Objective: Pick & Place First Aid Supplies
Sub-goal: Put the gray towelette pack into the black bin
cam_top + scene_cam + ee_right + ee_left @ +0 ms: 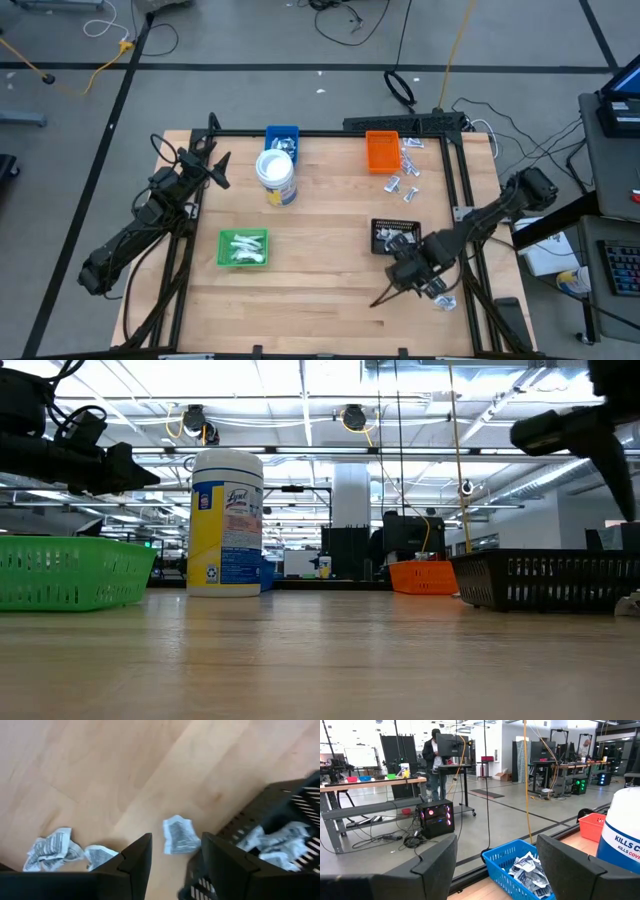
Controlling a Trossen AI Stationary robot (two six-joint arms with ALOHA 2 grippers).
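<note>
The first aid supplies are small white printed packets. One packet [178,835] lies on the wood below the open fingertips of my right gripper [175,842], which points down beside the black tray [280,802] near the table's right front [408,272]. Two more packets [55,847] lie on the wood below it. Others fill the black tray [377,240], the green tray [244,248] and the blue tray [527,870]. My left gripper [495,845] waits open and level at the far left [218,170], touching nothing. My right gripper has the crumpled white packet below the free ends of its two fingers, which are part open and hold nothing. The fingers come from above, pointing down. The packet lies on the wood, next to the black tray's wall.
A white tub with a blue label [275,177] stands by the blue tray [282,138]. An orange tray [381,150] sits at the far right with loose packets [405,178] beside it. Bare wood lies in the table's middle and front. A person stands far off in the room [434,755].
</note>
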